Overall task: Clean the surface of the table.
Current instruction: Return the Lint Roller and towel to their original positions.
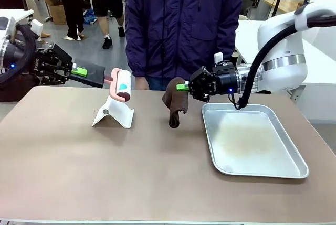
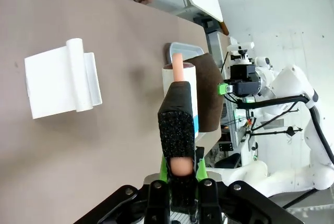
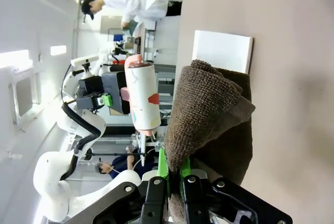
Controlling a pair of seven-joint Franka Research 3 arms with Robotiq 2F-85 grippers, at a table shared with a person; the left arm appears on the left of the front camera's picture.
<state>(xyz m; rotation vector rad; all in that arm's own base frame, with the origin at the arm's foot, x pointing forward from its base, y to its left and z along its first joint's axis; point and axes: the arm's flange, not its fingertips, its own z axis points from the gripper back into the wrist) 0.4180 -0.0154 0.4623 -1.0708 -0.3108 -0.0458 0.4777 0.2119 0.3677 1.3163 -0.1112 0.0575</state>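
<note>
Two white robot arms, one person in a dark blue jacket (image 1: 181, 25) at the far edge, one brownish-taupe matte rectangular table (image 1: 131, 167) spanning the whole width of the front view, with a thin pale near edge. On the table: one shiny silver rectangular metal tray (image 1: 251, 140) at the right, one white folded tent-shaped plastic stand (image 1: 113, 113) left of centre. Off the surface: one lint roller with a pink handle and a white patterned roll (image 1: 122, 84), one brown terry cloth (image 1: 175, 104). Left gripper (image 1: 79, 71) clamped shut on the pink handle of the roller through a black foam sleeve (image 2: 176, 125); roller held in the air above and slightly behind the stand, apart from it. Right gripper (image 1: 184, 86) closed tight on the upper fold of the cloth; cloth hanging down just left of the tray's far left corner, lower end at or just above the tabletop, contact not determinable. Tray long side running toward the near edge, near right corner close to the table's right edge. Stand and cloth well apart, bare strip of table between them. Wide open room across the near half of the table, from the left edge to the tray; bare surface also left of the stand.
</note>
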